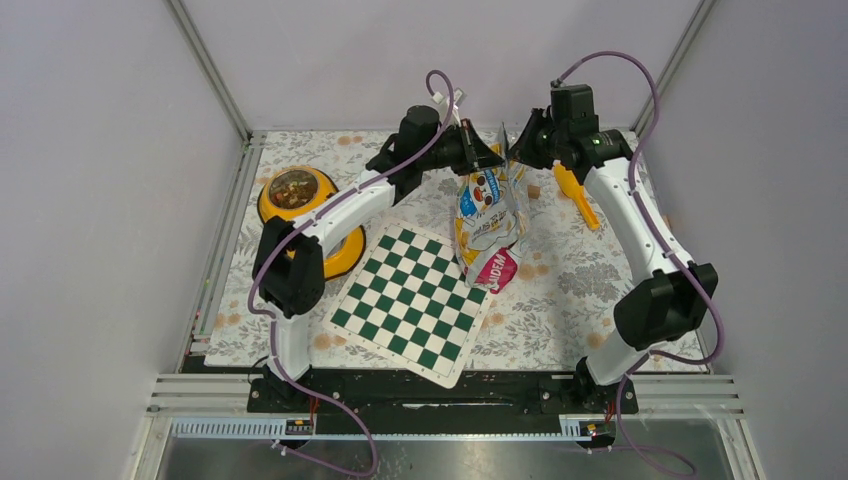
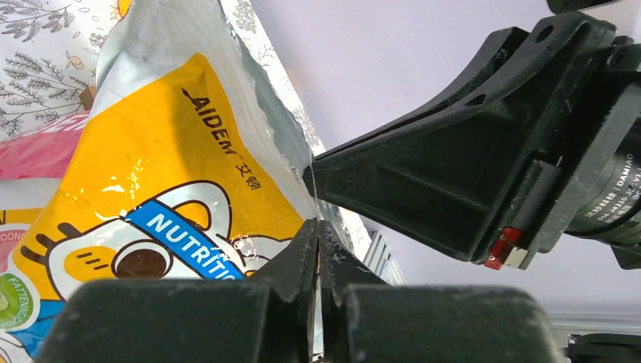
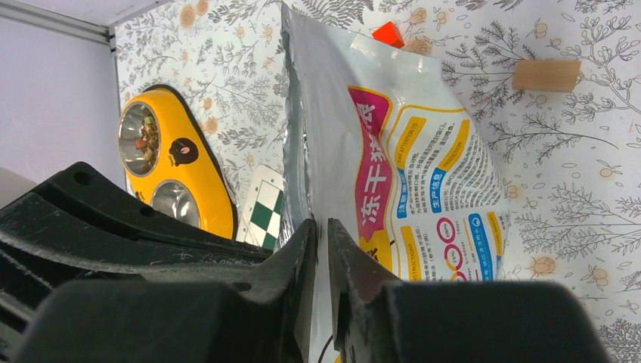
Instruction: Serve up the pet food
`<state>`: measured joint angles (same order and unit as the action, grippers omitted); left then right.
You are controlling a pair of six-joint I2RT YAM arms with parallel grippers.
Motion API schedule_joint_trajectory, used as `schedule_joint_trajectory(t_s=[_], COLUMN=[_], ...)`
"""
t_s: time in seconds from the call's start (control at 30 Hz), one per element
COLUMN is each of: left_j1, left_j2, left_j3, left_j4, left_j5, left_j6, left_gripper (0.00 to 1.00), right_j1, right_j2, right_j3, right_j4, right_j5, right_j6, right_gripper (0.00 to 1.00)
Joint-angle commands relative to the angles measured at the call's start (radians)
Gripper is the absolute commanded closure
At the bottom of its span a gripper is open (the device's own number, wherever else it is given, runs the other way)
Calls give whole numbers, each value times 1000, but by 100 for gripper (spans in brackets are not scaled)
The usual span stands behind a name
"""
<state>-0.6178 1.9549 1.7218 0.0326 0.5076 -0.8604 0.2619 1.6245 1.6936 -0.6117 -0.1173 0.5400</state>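
Note:
A foil pet food bag (image 1: 488, 212), yellow, white and pink, hangs upright at the back middle of the table. My left gripper (image 1: 492, 155) is shut on the bag's top edge from the left; the left wrist view shows its tips (image 2: 317, 223) pinching the foil of the bag (image 2: 174, 166). My right gripper (image 1: 517, 150) is shut on the same edge from the right, tips (image 3: 323, 223) pinching the bag (image 3: 408, 151). Brown kibble (image 1: 293, 187) lies in the far cup of a yellow double bowl (image 1: 335, 250); the kibble also shows in the right wrist view (image 3: 146, 136).
A green and white checkerboard (image 1: 415, 300) lies at the front middle, beside the bag's bottom. A yellow scoop (image 1: 578, 190) and a tan wooden block (image 1: 534, 190) lie right of the bag. A red cube (image 3: 388, 34) sits behind the bag. Walls enclose the table.

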Motion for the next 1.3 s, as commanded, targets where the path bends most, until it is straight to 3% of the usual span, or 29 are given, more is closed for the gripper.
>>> schedule_joint_trajectory(t_s=[0.0,0.1,0.23,0.43,0.47,0.53,1.07,1.13,1.17,1.27], left_j1=[4,5,4,4,5,4,101,108,109,84], left_j2=[32,45,58,101,106,111,-31,-40,-43,-34], left_j3=[82,94,118,171,178,191,113,121,122,108], left_j4=[-30,-31,-89,-129,-129,-134,-153,-156,-153,-111], left_j5=[-27,-36,-74,-85,-79,-76,-109,-100,-96,-61], left_j6=[23,17,20,1,-1,5,76,85,89,79], left_gripper=[95,84,79,77,80,99,100,95,84,67], right_j1=[8,11,16,16,16,15,5,5,5,18], right_j2=[50,63,48,7,2,-10,-69,-73,-69,-39], right_j3=[63,77,70,39,38,32,116,115,116,110], right_j4=[-70,-83,-82,-47,-47,-47,-168,-168,-168,-168], right_j5=[23,20,20,-30,-32,-13,224,204,179,94], right_j6=[-39,-43,-46,-45,-45,-46,-114,-118,-119,-108], right_gripper=[81,83,100,100,100,100,100,85,78,66])
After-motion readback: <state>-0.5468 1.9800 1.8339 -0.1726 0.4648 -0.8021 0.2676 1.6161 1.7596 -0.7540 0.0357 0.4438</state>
